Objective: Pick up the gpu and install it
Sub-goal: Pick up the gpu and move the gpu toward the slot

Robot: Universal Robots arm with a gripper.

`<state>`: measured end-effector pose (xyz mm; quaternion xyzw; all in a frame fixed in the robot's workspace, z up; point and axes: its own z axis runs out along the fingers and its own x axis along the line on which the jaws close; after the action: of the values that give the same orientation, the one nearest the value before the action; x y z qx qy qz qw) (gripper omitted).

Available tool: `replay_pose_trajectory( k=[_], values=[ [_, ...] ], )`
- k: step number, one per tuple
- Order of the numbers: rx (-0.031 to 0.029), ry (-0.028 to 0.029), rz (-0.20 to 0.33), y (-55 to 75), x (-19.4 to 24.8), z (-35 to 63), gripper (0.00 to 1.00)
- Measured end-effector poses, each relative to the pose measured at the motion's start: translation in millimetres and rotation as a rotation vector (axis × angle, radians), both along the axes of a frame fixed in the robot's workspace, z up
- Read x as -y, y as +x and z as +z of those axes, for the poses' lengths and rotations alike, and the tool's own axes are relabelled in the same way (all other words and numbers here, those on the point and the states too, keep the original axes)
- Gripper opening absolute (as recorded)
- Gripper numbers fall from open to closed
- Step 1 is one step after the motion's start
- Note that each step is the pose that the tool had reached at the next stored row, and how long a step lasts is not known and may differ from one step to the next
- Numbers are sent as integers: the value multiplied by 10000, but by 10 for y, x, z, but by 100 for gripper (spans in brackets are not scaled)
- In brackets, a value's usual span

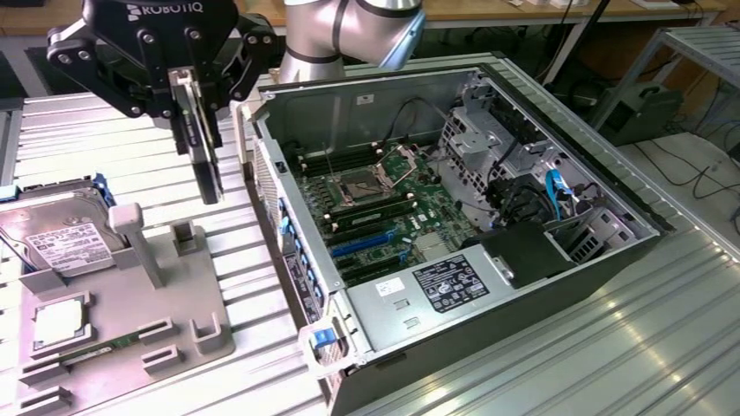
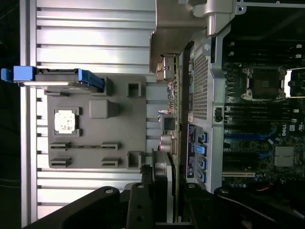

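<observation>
Pincer (image 1: 194, 87) clamped on gpu (image 1: 208, 165); card hangs upright just outside case (image 1: 347, 113) wall. 2 risks: lower edge clips the wall rim; card twists in grip.

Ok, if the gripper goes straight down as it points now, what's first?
Probably the card in the gripper meets the ribbed table first, in the strip between the grey holder and the computer case. Depth is unclear; it may clip the case wall.
</observation>
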<state>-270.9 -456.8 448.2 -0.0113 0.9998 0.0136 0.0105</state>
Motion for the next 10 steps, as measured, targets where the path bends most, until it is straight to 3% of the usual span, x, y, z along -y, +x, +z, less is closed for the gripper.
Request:
replay_pose_trajectory(
  k=[10],
  values=[
    [0, 0, 1, 134, 0, 0, 29]
  ],
)
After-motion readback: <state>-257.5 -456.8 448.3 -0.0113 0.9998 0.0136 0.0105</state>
